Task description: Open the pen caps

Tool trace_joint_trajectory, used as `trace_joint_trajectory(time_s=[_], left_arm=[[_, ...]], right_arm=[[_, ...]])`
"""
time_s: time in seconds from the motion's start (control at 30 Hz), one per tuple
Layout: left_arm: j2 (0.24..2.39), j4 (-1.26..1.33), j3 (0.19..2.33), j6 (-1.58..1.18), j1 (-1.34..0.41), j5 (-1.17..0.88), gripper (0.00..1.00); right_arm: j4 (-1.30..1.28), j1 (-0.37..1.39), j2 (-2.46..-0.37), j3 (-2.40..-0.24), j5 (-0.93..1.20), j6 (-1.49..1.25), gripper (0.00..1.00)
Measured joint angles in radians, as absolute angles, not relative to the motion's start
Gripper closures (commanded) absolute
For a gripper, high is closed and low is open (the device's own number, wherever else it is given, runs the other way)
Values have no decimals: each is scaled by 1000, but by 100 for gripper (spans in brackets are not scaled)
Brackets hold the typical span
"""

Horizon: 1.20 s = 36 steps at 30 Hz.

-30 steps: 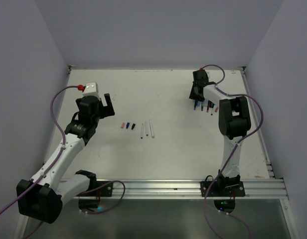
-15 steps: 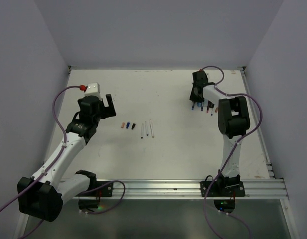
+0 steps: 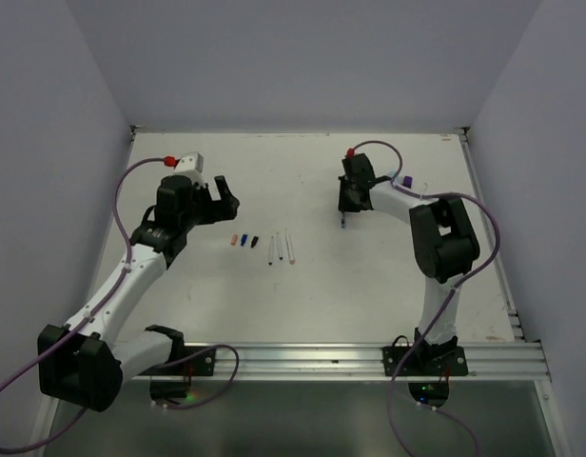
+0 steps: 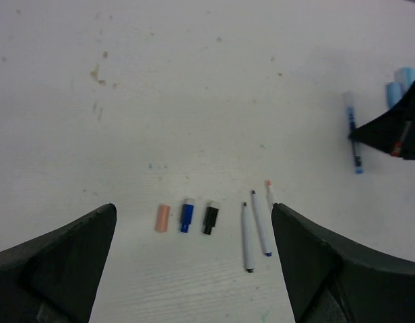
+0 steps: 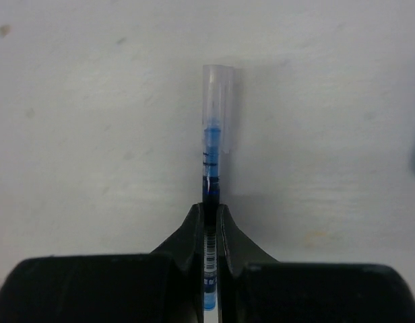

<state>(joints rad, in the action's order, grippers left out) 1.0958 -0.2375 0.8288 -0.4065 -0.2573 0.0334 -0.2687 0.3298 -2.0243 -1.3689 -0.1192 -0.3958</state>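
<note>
The tabletop (image 3: 274, 167) is white and matte, with a few brownish specks (image 4: 96, 70) on it. Plain pale lavender walls (image 3: 302, 57) close it in on three sides, and a metal rail (image 3: 350, 357) runs along its near edge. My landmark is the black cap (image 4: 210, 217), which lies loose near the middle. The blue cap (image 4: 186, 214) is just to its left and the orange cap (image 4: 162, 218) left of that, all three in a short row and not touching. Just right of the black cap lie three uncapped pens (image 4: 247, 237), side by side with their tips pointing away from me. My left pincer (image 3: 220, 198) hangs above the tabletop, left of and a little beyond the black cap. Its fingers are spread as wide as they go and hold nothing, and the wrist view frames the row between them. My right pincer (image 5: 211, 208) is well to the right of the black cap and farther back, pointing down at the surface. Its fingers are pressed together on the barrel of a blue pen (image 5: 210, 171). The pen sticks out past the fingertips, and its clear cap (image 5: 217, 94) is on the far end.
</note>
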Motion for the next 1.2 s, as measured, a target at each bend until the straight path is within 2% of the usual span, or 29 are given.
trace_joint_trajectory(time_s=[0.2,0.4,0.63,0.8,1.0,1.07,1.2], left_arm=[[1176,-141,862,-523,-258,-215,3],[1225,-75,888,-604,-294,-313,12],[1229,-24,925,-647,-358,-314,23],[1229,-18,926,-675,-377,-270,33],[1244,-22,934,-697,-401,-215,40],[1249,-23,937,-698,-401,-207,48],[1261,-24,941,-700,-402,-196,58]], right_arm=[[-153,582,-1802,-1190,-16,-390,100],[17,720,-1606,-1114,37,-389,100],[143,800,-1536,-1063,57,-390,100],[159,826,-1534,-1056,55,-387,100],[179,833,-1534,-1052,54,-384,100],[189,836,-1534,-1048,55,-384,100],[196,839,-1534,-1042,56,-384,100]])
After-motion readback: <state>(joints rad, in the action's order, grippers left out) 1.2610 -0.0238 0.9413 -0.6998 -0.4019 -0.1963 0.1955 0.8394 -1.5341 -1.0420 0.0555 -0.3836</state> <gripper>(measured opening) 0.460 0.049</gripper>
